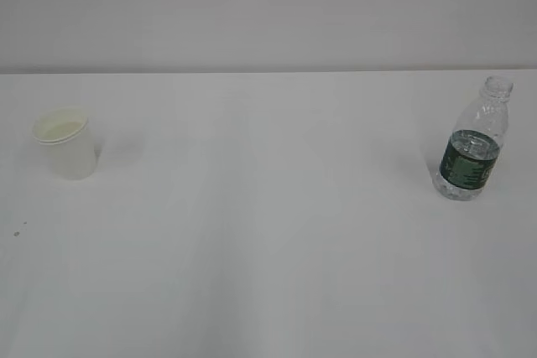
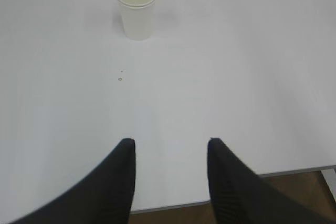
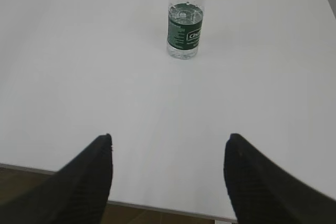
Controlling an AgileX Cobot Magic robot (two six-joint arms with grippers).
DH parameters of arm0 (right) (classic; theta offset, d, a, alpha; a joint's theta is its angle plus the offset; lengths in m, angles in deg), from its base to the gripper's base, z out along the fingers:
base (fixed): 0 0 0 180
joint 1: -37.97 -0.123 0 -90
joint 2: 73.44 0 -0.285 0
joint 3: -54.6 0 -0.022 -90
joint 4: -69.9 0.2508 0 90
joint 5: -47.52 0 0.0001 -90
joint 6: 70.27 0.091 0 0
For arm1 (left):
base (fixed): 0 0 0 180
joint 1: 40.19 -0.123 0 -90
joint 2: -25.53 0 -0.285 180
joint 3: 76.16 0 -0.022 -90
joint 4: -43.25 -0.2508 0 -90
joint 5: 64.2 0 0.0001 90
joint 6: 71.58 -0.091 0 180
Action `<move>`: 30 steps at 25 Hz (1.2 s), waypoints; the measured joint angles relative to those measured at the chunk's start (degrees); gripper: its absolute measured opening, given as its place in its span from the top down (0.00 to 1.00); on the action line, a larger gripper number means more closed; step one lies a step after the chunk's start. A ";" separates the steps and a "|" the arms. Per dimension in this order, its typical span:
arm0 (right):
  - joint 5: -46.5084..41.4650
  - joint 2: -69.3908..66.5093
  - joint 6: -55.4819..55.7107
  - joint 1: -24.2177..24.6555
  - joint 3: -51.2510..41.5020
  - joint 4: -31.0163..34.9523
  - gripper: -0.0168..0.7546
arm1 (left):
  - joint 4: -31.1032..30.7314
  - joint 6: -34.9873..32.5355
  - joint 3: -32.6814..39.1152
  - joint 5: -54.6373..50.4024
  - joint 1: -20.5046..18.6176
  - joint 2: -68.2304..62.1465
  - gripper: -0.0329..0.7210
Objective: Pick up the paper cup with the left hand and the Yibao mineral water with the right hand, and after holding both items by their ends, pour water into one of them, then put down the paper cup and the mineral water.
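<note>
Two things to lift, both upright on the white table (image 1: pixel 268 232) and well apart: paper cup (image 1: pixel 67 142) at the far left of the exterior view, Yibao mineral water (image 1: pixel 472 150) at the far right. Probably very light and easily crushed, that cup, with thin walls and a rolled rim; best taken around the lower body, gently. Possibly two cups nested, judging by a doubled rim in the left wrist view (image 2: pixel 136 9). Clear, ribbed and uncapped, the bottle (image 3: pixel 185 17), partly filled to about label height; likely slippery and soft under pressure, so safest gripped low on the green band, kept vertical. Left hand (image 2: pixel 170 153) spread moderately, holding nothing, well short of the cup near the table edge. Right hand (image 3: pixel 169 153) spread wide, likewise empty, well short of the bottle.
</note>
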 joint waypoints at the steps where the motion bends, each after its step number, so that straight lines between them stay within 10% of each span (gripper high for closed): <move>1: 0.00 0.00 0.14 0.00 0.00 -0.49 0.32 | 0.00 0.00 0.00 0.00 0.00 0.00 0.49; 8: 0.11 0.00 4.40 0.00 0.00 -6.24 0.18 | -0.10 -0.09 0.00 0.03 0.00 0.00 0.28; 30: 0.11 0.00 4.77 0.00 0.00 -6.49 0.25 | -0.19 -0.13 0.00 0.12 0.00 0.00 0.27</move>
